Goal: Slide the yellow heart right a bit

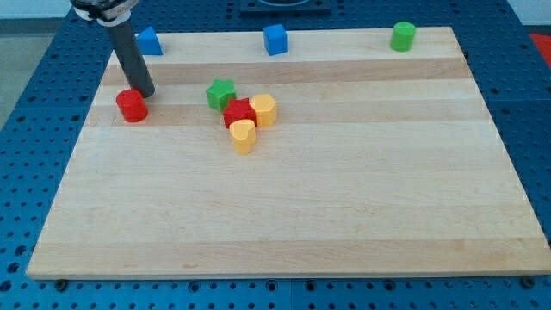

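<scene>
Wooden board (344, 198) on blue pegboard (34, 95)

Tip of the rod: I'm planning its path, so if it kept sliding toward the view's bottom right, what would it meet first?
Open board first, not the red cylinder: my tip sits just beyond its upper right edge, though depth is unclear.

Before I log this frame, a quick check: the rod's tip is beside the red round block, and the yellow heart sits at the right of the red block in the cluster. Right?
Not quite. In the camera view the yellow heart sits just below the red block, toward the view's bottom, touching it. My tip is indeed beside the red round block.
</scene>
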